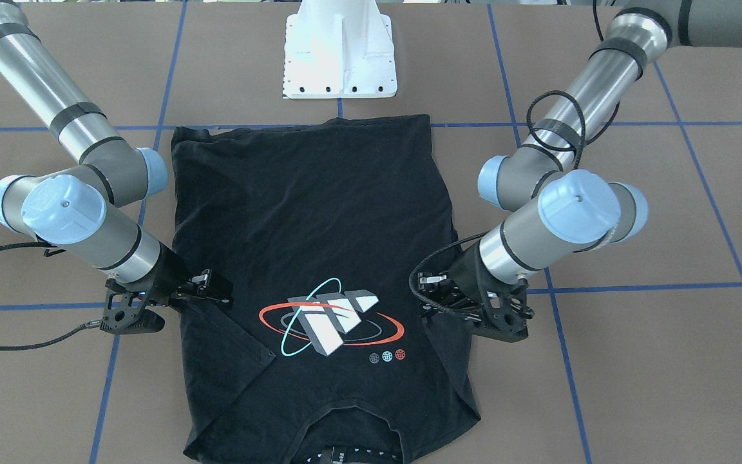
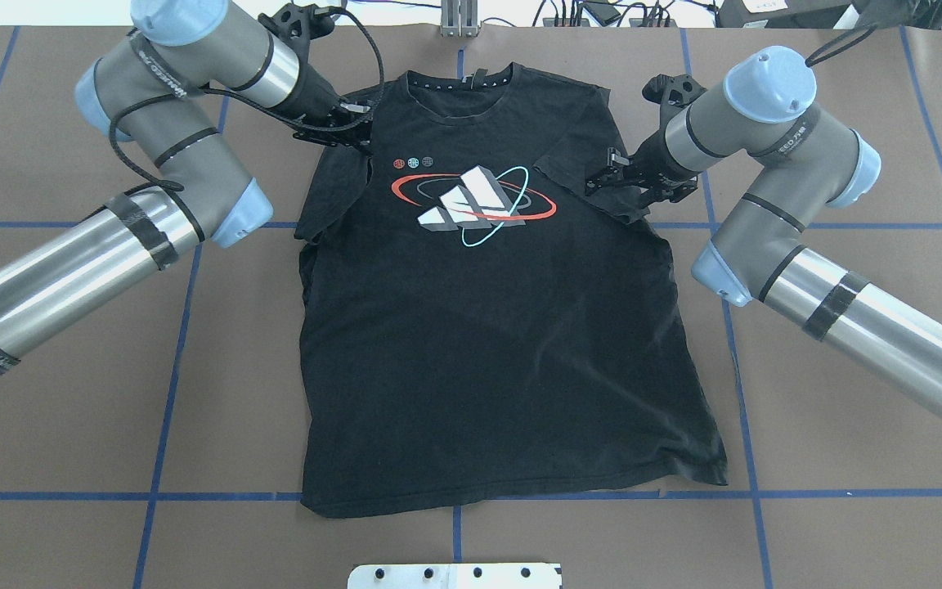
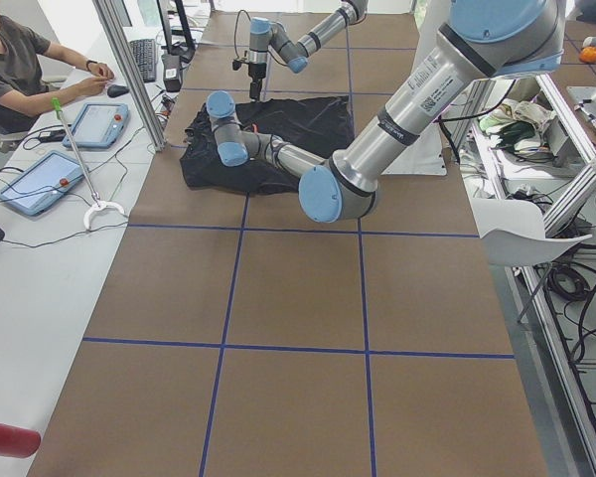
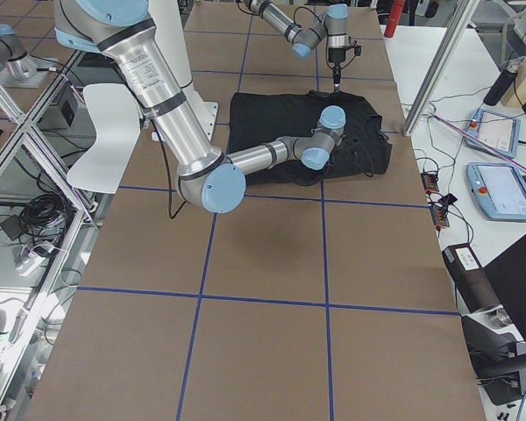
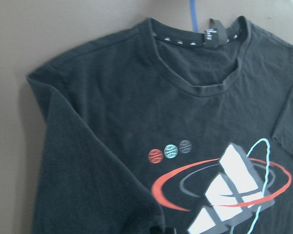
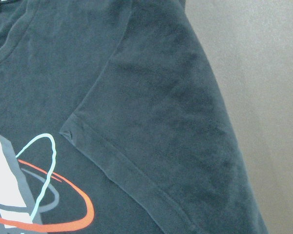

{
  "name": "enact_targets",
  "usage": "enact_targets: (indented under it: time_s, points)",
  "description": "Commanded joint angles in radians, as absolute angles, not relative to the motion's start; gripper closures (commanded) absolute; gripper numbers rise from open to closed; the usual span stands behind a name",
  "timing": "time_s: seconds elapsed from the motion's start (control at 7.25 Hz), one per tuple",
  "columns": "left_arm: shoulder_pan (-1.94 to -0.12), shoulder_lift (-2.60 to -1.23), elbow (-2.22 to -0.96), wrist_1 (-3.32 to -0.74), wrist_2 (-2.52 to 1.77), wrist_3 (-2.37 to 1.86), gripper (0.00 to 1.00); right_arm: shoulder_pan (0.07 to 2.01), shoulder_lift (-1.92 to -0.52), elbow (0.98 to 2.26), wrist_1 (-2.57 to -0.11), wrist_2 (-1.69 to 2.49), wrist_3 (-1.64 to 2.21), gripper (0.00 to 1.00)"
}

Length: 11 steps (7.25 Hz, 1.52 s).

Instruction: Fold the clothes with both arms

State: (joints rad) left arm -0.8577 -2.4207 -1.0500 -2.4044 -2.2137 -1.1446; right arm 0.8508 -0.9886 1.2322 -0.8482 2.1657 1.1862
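Observation:
The black T-shirt [image 2: 479, 343] lies flat and face up on the brown table, collar away from the robot. Its orbit-ring logo [image 2: 475, 196] and three small dots show on the chest. The right short sleeve lies folded inward onto the body; the left is held up mid-fold. My left gripper [image 2: 356, 131] hovers at the shirt's left shoulder, closed on the sleeve. My right gripper [image 2: 606, 173] hovers over the folded right sleeve [image 6: 161, 122], seemingly open and empty. In the front-facing view the left gripper [image 1: 432, 295] is beside the logo [image 1: 329, 316] on the view's right and the right gripper [image 1: 219, 290] on its left.
The white pedestal base [image 1: 340, 58] stands just behind the shirt's hem. Blue tape lines [image 2: 168, 360] cross the brown table. An operator [image 3: 20, 70] sits at a side desk with tablets [image 3: 40, 179] beyond the table's far edge.

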Motion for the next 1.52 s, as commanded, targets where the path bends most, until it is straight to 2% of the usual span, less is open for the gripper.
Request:
enact_targets:
  time_s: [0.0,0.14,0.41,0.55,0.69,0.83,1.1,1.38]
  points:
    - [-0.827,-2.471,-0.988,-2.418,-2.119,-1.163,0.82,0.851,-0.989,1.233,-0.848,2.167,1.189,0.0]
    - [-0.824,-2.473,-0.989,-2.436,-2.117,-1.164,0.01,0.848,-0.988,1.238,-0.847,2.163,1.199,0.0]
    - [-0.83,-2.455,-1.076,-2.427,-2.128,-1.201,0.0,0.853,-1.021,1.279,-0.859,2.148,1.242,0.0]
    - [-0.83,-2.36,-1.209,-2.419,-2.131,-1.257,0.0,0.853,-1.06,1.308,-0.861,2.107,1.29,0.0]
    - [-0.828,-2.25,-1.327,-2.415,-2.167,-1.262,0.0,0.853,-1.131,1.38,-0.865,2.102,1.32,0.01]
    - [-0.828,-2.199,-1.371,-2.413,-2.177,-1.266,0.0,0.854,-1.232,1.496,-0.889,2.106,1.322,0.01]
    - [-0.824,-2.125,-1.445,-2.404,-2.181,-1.266,0.0,0.845,-1.389,1.831,-1.167,2.117,1.322,0.02]
    - [-0.822,-2.115,-1.497,-2.405,-2.224,-1.299,0.0,0.85,-1.436,1.879,-1.181,2.111,1.324,0.02]
